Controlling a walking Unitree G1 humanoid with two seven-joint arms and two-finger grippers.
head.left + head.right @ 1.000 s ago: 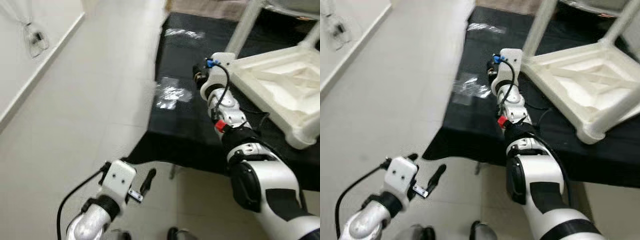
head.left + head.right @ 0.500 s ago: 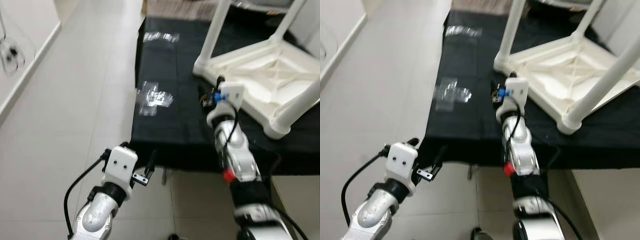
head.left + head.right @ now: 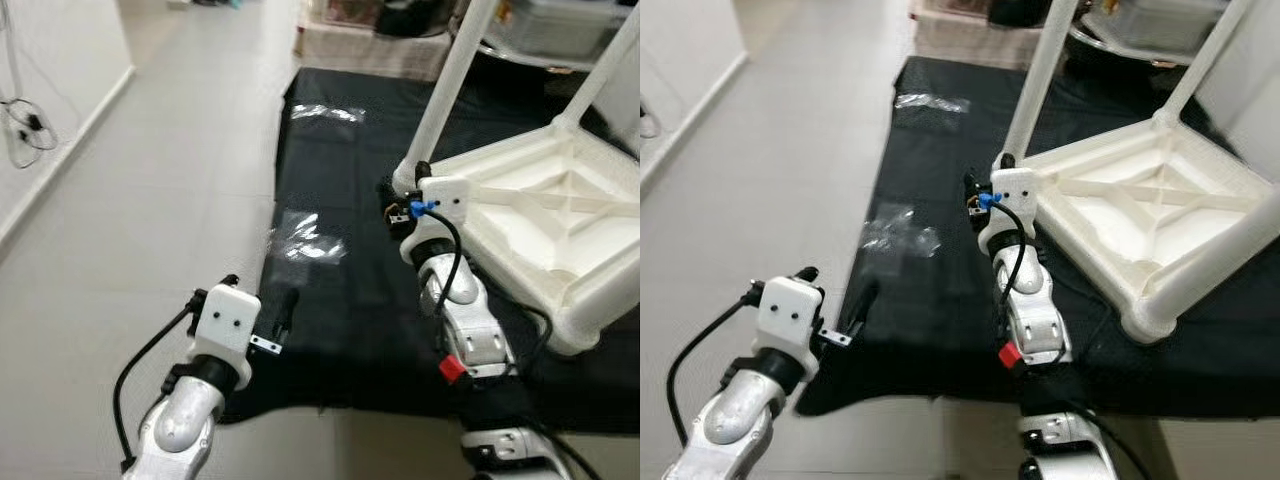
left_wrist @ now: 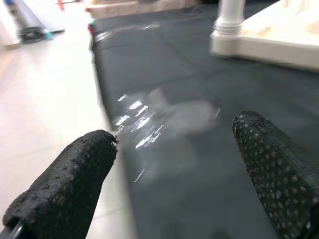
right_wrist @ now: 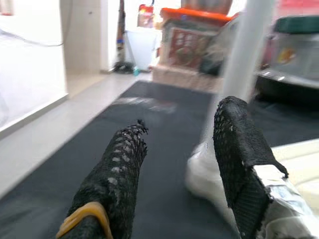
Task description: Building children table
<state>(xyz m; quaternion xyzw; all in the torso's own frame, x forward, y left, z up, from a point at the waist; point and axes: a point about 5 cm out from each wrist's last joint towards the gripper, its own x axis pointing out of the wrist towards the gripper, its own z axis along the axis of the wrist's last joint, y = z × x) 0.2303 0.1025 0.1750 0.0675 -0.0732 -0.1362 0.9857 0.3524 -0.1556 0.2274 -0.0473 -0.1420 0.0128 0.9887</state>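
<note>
Upturned white table (image 3: 545, 215) on black mat (image 3: 340, 300); right gripper (image 5: 182, 164) spread beside its corner leg (image 3: 440, 95), left gripper (image 4: 174, 164) spread over mat edge.

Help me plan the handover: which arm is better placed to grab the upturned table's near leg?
Right. Its open claw sits beside that leg; the left claw hangs at the black mat's edge.

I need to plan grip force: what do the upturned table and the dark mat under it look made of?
Table: likely moulded white plastic, matte, with ribbed underside and tubular legs. Mat: seemingly thin black fabric or sheet, matte, lying flat with a slightly uneven edge.
</note>
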